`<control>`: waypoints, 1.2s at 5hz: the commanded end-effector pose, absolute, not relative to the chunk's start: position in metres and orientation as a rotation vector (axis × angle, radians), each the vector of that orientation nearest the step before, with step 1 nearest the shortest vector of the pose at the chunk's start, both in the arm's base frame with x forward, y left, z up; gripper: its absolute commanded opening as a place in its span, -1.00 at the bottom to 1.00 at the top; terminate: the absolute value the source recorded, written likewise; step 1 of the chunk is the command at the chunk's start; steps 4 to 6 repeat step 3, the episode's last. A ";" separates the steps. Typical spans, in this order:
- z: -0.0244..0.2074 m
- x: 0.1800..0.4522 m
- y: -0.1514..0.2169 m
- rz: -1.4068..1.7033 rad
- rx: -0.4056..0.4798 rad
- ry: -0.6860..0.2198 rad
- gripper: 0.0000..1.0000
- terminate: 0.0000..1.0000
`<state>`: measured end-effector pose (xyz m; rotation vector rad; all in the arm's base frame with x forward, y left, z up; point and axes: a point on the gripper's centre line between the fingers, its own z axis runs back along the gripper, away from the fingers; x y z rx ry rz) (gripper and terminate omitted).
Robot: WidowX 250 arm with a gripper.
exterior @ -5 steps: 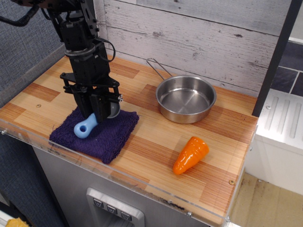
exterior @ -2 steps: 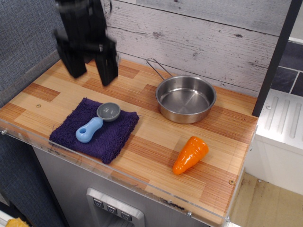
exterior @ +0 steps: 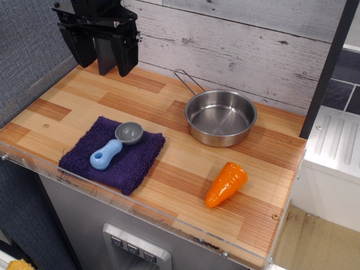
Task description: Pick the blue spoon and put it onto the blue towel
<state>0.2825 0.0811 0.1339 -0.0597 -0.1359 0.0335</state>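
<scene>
The blue spoon (exterior: 115, 145) lies on the blue towel (exterior: 132, 166) at the front left of the counter, its light-blue handle toward the front left and its round grey bowl toward the back right. My gripper (exterior: 104, 63) hangs well above the towel. Its two dark fingers stand apart and hold nothing.
A steel pan (exterior: 220, 117) with a wire handle stands at the back middle. An orange toy carrot (exterior: 225, 184) lies at the front right. The counter (exterior: 180, 152) has a clear plastic front edge, a plank wall behind and a grey wall at left.
The gripper let go of the spoon, leaving it on the towel, then rose nearly straight up.
</scene>
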 end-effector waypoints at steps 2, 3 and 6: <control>0.148 0.281 0.079 0.029 -0.048 -0.135 1.00 -1.00; 0.148 0.281 0.079 0.029 -0.048 -0.135 1.00 1.00; 0.148 0.281 0.079 0.029 -0.048 -0.135 1.00 1.00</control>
